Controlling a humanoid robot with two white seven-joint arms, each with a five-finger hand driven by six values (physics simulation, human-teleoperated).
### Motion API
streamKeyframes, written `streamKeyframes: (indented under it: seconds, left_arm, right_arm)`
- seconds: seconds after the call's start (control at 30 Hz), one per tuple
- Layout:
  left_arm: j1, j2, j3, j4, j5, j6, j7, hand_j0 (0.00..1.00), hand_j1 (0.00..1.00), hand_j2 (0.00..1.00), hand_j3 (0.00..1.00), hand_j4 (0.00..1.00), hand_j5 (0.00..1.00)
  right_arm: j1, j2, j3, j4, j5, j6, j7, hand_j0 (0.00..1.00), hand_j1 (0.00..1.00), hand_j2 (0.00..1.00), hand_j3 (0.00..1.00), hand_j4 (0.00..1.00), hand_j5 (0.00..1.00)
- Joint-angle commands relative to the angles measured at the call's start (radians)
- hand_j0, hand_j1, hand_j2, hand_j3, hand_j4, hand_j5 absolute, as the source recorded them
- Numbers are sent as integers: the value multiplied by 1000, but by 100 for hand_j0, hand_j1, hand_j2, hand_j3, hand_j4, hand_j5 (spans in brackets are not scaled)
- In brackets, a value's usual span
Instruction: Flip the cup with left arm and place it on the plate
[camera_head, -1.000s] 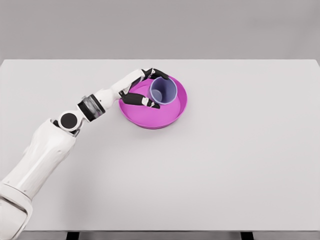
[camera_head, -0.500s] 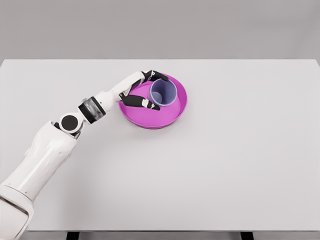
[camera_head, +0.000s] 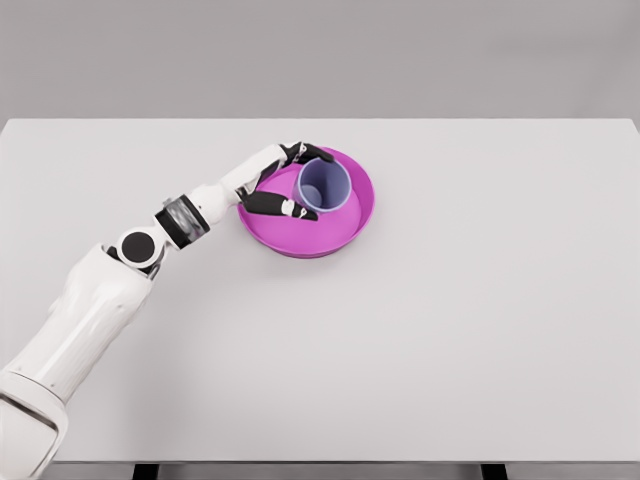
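The cup (camera_head: 325, 185) looked like opaque lilac plastic, the plate (camera_head: 340, 225) smooth matt magenta plastic, the table (camera_head: 420, 330) matt white (no grain), the arm glossy.

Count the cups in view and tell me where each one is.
1. The cup stands mouth-up on the magenta plate, with the left hand at its left side. Nothing suggests another is hidden.

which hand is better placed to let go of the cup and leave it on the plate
Left. The left hand is already at the cup, fingers around it, with the cup upright on the plate. No right arm shows in view.
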Motion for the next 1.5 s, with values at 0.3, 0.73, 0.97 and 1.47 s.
streamKeyframes:
  seconds: [0.3,0.73,0.97,1.47]
  left_arm:
    - [0,-3,0,18,5,1,0,71,71,71,71,71,71]
    - [0,3,2,18,4,1,2,100,100,100,100,100,100]
    - [0,6,5,18,5,1,2,100,100,100,100,100,100]
    - [2,14,80,34,4,1,5,100,100,100,100,100,100]
  right_arm:
    - [0,0,0,0,0,0,0,100,100,100,100,100,100]
    - [0,0,0,-1,0,0,0,100,100,100,100,100,100]
    - [0,0,0,0,0,0,0,100,100,100,100,100,100]
    - [0,0,0,0,0,0,0,100,100,100,100,100,100]
